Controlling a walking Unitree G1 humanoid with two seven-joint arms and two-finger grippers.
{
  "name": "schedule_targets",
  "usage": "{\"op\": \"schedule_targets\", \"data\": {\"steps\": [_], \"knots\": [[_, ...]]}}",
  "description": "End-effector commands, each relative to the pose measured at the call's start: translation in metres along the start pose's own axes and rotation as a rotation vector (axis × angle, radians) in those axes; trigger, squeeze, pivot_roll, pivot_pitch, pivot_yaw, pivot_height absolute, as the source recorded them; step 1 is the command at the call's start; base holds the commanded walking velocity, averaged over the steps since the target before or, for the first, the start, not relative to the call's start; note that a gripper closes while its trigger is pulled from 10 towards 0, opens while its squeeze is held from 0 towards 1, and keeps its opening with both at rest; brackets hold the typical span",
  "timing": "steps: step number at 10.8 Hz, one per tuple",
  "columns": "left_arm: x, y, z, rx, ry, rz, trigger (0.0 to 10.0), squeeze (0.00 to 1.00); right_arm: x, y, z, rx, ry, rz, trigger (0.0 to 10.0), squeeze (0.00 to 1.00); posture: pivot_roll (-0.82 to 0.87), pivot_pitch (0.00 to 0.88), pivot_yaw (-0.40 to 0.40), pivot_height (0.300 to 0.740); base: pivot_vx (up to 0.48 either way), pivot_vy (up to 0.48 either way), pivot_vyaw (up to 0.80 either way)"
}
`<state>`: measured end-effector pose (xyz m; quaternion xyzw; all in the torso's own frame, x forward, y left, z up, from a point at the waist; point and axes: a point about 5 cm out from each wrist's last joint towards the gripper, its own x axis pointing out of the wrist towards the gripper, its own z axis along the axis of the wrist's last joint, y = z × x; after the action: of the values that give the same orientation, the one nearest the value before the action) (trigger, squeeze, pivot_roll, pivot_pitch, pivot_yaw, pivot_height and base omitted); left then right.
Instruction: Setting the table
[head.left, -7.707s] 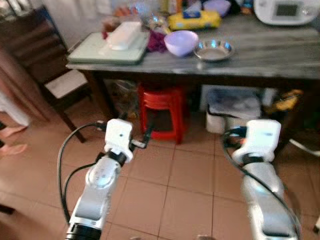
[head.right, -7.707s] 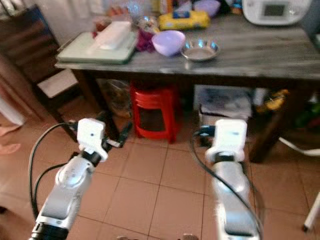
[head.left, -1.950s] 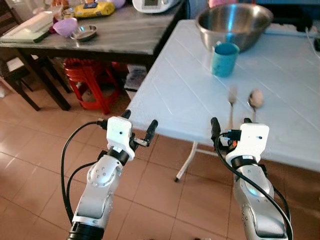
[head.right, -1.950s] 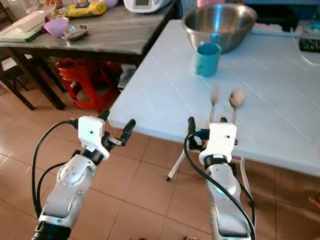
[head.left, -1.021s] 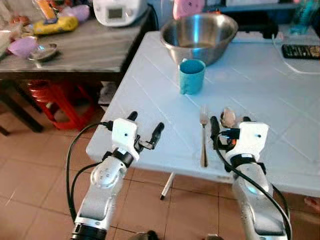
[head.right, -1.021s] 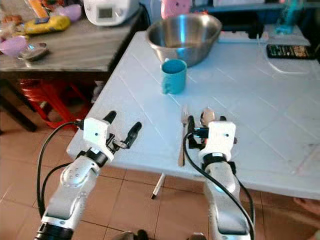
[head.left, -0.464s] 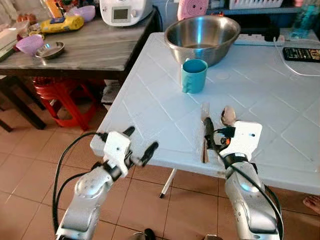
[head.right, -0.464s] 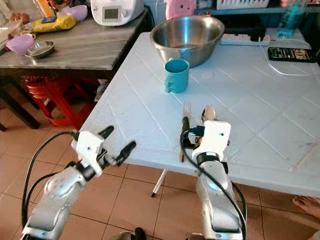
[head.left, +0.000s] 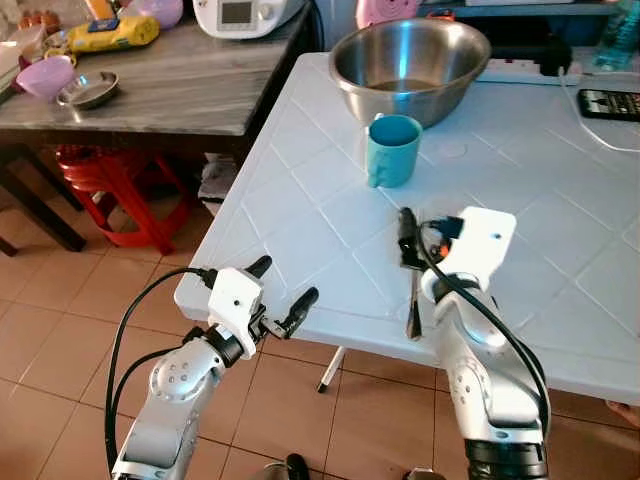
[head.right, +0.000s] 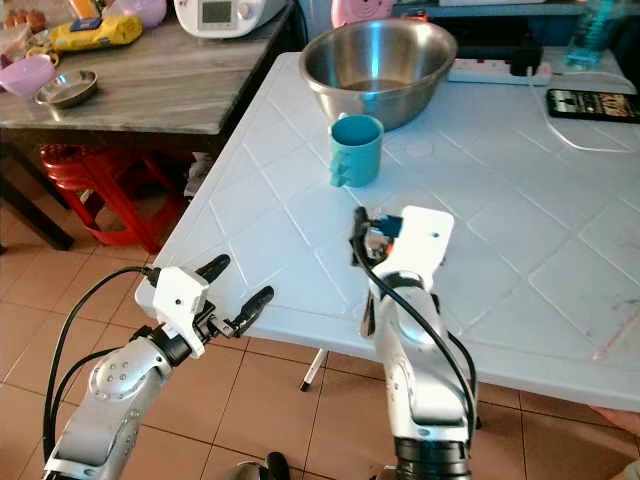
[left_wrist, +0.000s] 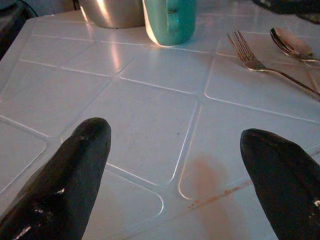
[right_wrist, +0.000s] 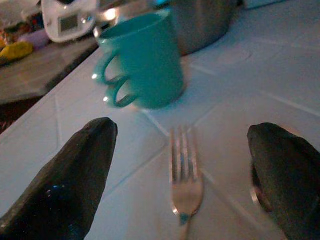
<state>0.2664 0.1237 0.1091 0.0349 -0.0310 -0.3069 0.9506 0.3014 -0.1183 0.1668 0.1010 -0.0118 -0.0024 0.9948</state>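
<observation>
— What's on the white counter (head.left: 300, 180)?
— One silver fork (right_wrist: 186, 186), tines toward one teal mug (head.left: 390, 150); one steel bowl (head.left: 410, 55) behind it, one spoon (left_wrist: 295, 42) beside the fork.
— And the fingers?
— Right gripper (right_wrist: 182, 170) spread wide above the fork, holding nothing. Left gripper (head.left: 285, 290) wide open too, empty, at the counter's near edge.

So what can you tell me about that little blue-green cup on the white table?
The teal mug looks like plastic, with a loop handle turned toward the table's near-left edge. It stands upright on the white tiled table, just in front of the big steel bowl; whether they touch is unclear. The fork lies nearer the robot, apart from it.
</observation>
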Motion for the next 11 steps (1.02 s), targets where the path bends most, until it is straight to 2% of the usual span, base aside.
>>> {"op": "schedule_targets", "data": {"steps": [1, 4, 5, 7, 9, 10, 11], "knots": [[-0.004, -0.001, -0.006, 0.004, 0.018, -0.005, 10.0, 0.00, -0.002, 0.008, -0.006, 0.028, 0.040, 0.024, 10.0, 0.00, -0.11, 0.152, 0.126, 0.740, 0.000, 0.000, 0.00], [-0.004, 0.000, -0.011, 0.010, 0.030, 0.020, 10.0, 0.00, -0.006, 0.003, -0.023, -0.023, 0.149, 0.018, 10.0, 0.00, -0.12, 0.157, 0.128, 0.740, 0.000, 0.000, 0.00], [-0.004, -0.001, -0.010, 0.009, 0.029, 0.017, 10.0, 0.00, -0.008, 0.003, -0.028, -0.013, 0.177, 0.022, 10.0, 0.00, -0.12, 0.164, 0.137, 0.740, 0.000, 0.000, 0.00], [-0.002, -0.003, -0.005, 0.016, 0.032, -0.017, 10.0, 0.00, -0.006, 0.016, -0.035, -0.014, 0.200, 0.045, 10.0, 0.00, -0.12, 0.183, 0.156, 0.740, 0.000, 0.000, 0.00], [0.000, -0.002, 0.001, 0.026, 0.027, -0.021, 10.0, 0.00, 0.002, 0.027, -0.034, -0.023, 0.208, 0.055, 10.0, 0.00, -0.12, 0.185, 0.158, 0.740, 0.000, 0.000, 0.00], [0.001, -0.003, 0.003, 0.026, 0.018, -0.012, 10.0, 0.00, 0.006, 0.029, -0.038, -0.026, 0.252, 0.036, 5.9, 0.00, -0.11, 0.185, 0.152, 0.740, 0.000, 0.000, 0.00], [0.001, -0.004, 0.004, 0.023, 0.015, -0.006, 10.0, 0.00, 0.006, 0.026, -0.043, -0.032, 0.294, 0.018, 0.0, 0.00, -0.11, 0.185, 0.144, 0.740, 0.000, 0.000, 0.00]]}}
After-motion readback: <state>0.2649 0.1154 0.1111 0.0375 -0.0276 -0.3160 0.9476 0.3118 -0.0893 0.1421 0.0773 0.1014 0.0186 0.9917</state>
